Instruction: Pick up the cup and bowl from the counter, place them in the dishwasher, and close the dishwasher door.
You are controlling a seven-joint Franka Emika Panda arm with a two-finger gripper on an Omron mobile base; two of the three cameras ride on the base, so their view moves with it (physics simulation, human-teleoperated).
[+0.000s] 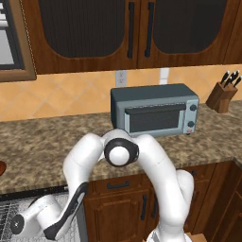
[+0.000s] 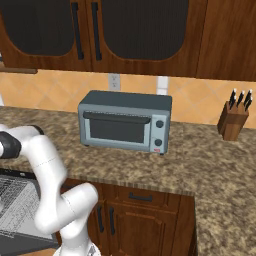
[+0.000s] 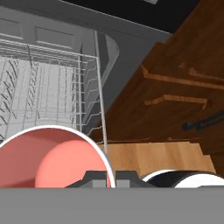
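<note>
Cup (image 3: pixel 52 157) sits at the bottom of the hand view, white rim and pinkish-red inside facing the camera, right at the gripper (image 3: pixel 111 178); the two dark finger tips are drawn close together with the cup's rim edge between them, so the gripper is closed on the cup; beyond the cup lies the pale grey wire rack (image 3: pixel 48 94) of the open dishwasher (image 3: pixel 109 52), with brown cabinet fronts (image 3: pixel 183 87) to the right of it in that view.

Left base view: arm (image 1: pixel 142 165) bends down over the counter (image 1: pixel 42 142) edge toward the lower left, hand low over the rack; a dark red sliver at the left border, on the counter, is the bowl (image 1: pixel 2 167), well apart from the hand.

Blue-grey toaster oven (image 1: pixel 155 110) stands on the counter against the tan backsplash, door shut; knife block (image 1: pixel 222 96) sits further right, near the wall.

Right base view: rack and dishwasher door (image 2: pixel 30 240) show at lower left, door let down, beside the arm's white links.
</note>
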